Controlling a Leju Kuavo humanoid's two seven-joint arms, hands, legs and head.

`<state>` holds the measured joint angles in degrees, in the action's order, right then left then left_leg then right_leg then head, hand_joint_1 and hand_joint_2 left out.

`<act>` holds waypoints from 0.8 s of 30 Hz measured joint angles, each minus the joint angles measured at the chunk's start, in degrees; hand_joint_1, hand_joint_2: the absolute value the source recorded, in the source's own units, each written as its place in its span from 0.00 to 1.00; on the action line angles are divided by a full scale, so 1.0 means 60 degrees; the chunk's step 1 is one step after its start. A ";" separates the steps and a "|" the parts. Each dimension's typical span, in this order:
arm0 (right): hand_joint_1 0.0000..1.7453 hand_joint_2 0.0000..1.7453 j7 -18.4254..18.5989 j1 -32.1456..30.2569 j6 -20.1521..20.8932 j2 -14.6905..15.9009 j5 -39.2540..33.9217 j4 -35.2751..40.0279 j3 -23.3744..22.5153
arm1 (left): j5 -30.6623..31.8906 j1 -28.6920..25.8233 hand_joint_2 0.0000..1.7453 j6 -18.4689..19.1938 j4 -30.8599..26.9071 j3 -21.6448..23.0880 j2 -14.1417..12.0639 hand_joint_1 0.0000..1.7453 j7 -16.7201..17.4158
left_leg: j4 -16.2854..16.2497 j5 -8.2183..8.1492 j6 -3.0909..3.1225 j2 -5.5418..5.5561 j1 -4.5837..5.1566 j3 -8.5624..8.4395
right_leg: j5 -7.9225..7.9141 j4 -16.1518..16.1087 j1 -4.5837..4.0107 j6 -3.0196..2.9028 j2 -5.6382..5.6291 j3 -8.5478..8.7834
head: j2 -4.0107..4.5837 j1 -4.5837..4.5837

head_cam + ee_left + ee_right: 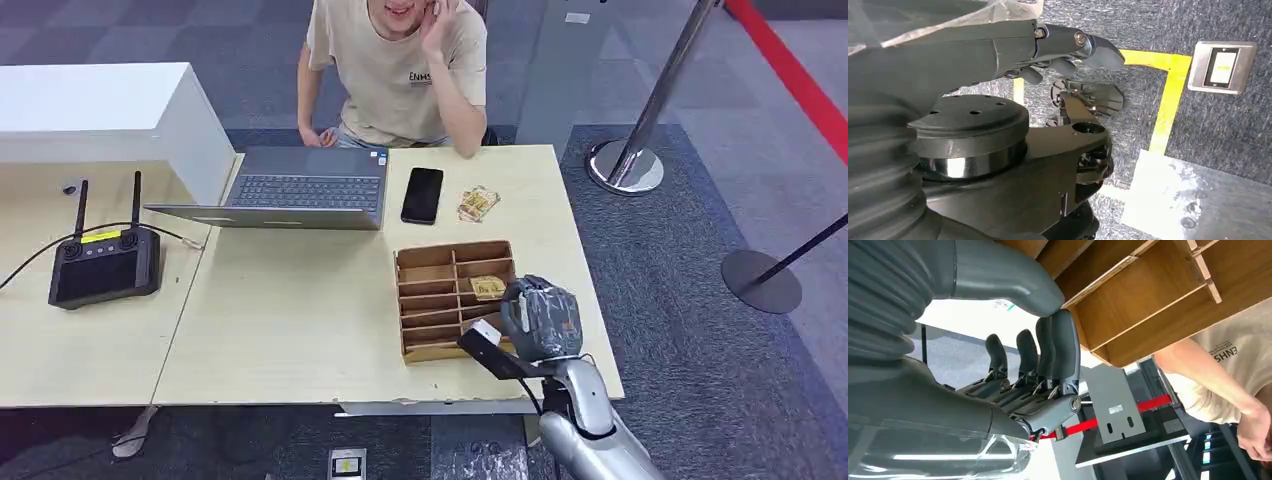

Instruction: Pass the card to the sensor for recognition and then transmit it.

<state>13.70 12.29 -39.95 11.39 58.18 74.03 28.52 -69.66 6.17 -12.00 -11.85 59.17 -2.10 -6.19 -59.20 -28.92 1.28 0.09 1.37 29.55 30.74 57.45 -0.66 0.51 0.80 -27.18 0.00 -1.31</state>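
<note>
While the right robot hand (541,318) holds its thumb and finger together at the lower right of the wooden tray (425,272), a card (488,287) lies in a right-hand compartment on the worktop (290,310); the left robot hand (1068,55) hangs with fingers curled, holding nothing.

The person's beige T-shirt (395,70) carries small dark chest lettering, partly covered by the raised arm, of which "ENMS" can be made out in the head view; in the right wrist view the same shirt (1233,352) shows the print turned over, with the letters "ENHS" legible. The yellow label on the black controller (104,265) and the grey plate's (1114,410) sticker are too small to read.
</note>
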 joint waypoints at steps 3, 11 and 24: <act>0.71 1.00 0.0000 0.0036 0.0015 0.0000 -0.0036 -0.0036 0.0015 | 0.0015 0.0000 1.00 0.0026 0.0000 0.0000 0.0000 0.00 0.0000 | 0.0000 0.0000 0.0000 0.0000 0.0000 0.0000 | 0.0000 0.0000 0.0000 0.0000 0.0000 0.0000 | 0.0000 0.0000; 0.61 1.00 0.0000 0.0307 0.0040 0.0000 -0.0193 -0.0211 0.0117 | 0.0051 0.0000 1.00 0.0055 0.0000 0.0000 0.0026 0.00 0.0000 | 0.0000 0.0000 0.0000 0.0000 0.0000 -0.0001 | 0.0000 0.0000 0.0000 0.0000 0.0000 0.0001 | 0.0000 0.0000; 0.40 1.00 0.0150 0.0583 0.0040 0.0011 -0.0233 -0.0499 0.0317 | 0.0073 0.0001 1.00 0.0055 0.0000 0.0004 0.0084 0.00 0.0022 | 0.0000 0.0000 0.0000 0.0001 0.0000 -0.0002 | 0.0000 0.0000 0.0000 0.0000 0.0000 0.0001 | 0.0000 0.0000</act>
<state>14.60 15.79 -39.71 11.45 56.78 71.03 30.43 -69.22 6.18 -11.67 -11.85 59.19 -1.60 -6.05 -59.20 -28.92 1.28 0.10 1.37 29.54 30.74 57.45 -0.66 0.51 0.80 -27.17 0.00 -1.31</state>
